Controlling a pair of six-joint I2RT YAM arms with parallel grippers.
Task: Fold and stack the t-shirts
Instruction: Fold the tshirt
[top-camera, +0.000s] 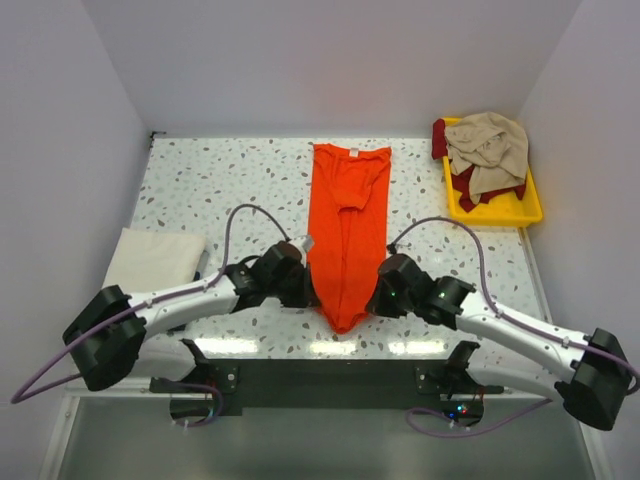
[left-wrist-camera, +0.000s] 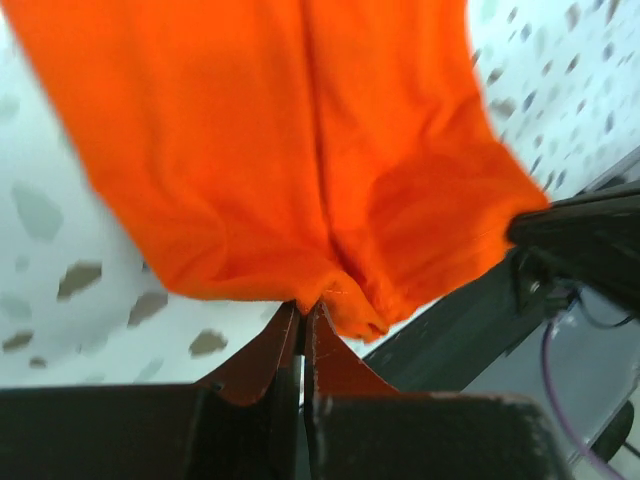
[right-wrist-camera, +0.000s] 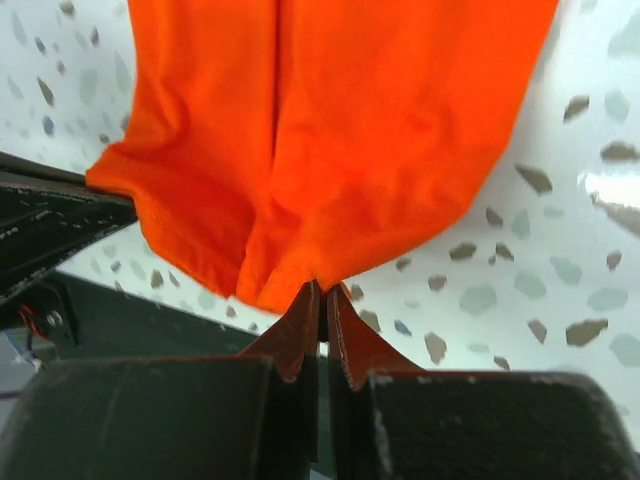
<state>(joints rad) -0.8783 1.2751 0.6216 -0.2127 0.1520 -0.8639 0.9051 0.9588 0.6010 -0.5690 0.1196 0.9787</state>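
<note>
The bright orange t-shirt (top-camera: 347, 228) lies folded into a long narrow strip down the middle of the table, its neck with a small white tag at the far end. My left gripper (top-camera: 308, 292) is shut on the shirt's near left edge (left-wrist-camera: 300, 170). My right gripper (top-camera: 375, 298) is shut on its near right edge (right-wrist-camera: 340, 150). The near end of the shirt bunches between the two grippers. A cream-white folded t-shirt (top-camera: 155, 259) lies at the left. Beige (top-camera: 490, 148) and dark red (top-camera: 466, 181) t-shirts are heaped in the tray.
A yellow plastic tray (top-camera: 510, 212) stands at the back right corner. White walls close the table on three sides. The black mounting bar (top-camera: 330, 378) runs along the near edge, just in front of the shirt's near end.
</note>
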